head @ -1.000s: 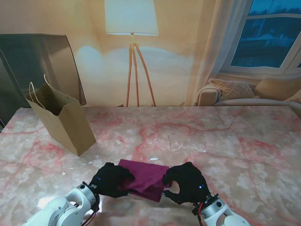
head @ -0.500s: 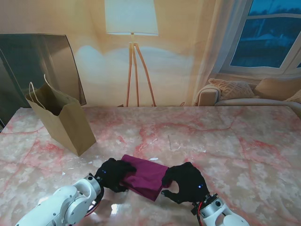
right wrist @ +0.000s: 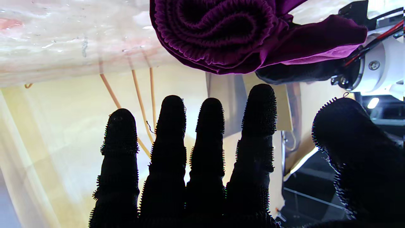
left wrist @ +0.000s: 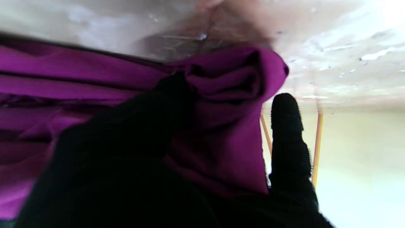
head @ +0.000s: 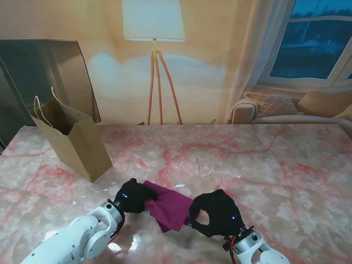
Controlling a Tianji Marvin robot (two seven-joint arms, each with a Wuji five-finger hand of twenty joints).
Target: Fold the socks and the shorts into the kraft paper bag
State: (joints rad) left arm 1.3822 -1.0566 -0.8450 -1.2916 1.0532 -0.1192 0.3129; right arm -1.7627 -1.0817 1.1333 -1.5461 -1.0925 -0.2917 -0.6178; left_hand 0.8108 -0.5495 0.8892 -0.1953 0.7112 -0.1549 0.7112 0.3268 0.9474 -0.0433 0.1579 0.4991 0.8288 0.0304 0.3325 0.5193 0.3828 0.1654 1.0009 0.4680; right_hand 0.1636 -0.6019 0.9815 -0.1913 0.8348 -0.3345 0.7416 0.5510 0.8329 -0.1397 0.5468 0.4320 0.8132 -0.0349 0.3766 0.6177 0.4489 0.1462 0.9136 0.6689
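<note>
Right hand: the black-gloved right hand (head: 219,213) sits nearest me, at the right edge of the shorts, palm sideways. In its wrist view the four fingers (right wrist: 172,152) stand straight and spread with the thumb off to one side, and nothing lies between them; it grips nothing.

Left hand: the left hand (head: 133,195), also in a black glove, is at the left edge of the shorts. Its wrist view shows purple cloth bunched against the palm and gloved fingers (left wrist: 286,133) beside the folds, so it is clamped on the fabric.

Shorts: the purple shorts (head: 171,205) lie between the two hands, near the front edge of the table, folded into a thick bundle that runs at a slant, its near corner hanging toward me. The right wrist view shows a gathered waistband (right wrist: 218,28) curled into a roll at the bundle's end.

Socks: I cannot make any out in these views.

Table: the pink-veined marble table (head: 264,165) carries the shorts near its front and the bag toward its far left.

Paper bag: the brown paper bag (head: 74,140) stands upright and open at the top, well beyond the shorts and to their left, with white cord handles.

Floor lamp: a floor lamp (head: 155,66) on wooden tripod legs stands behind the table, farther back than the bag.
</note>
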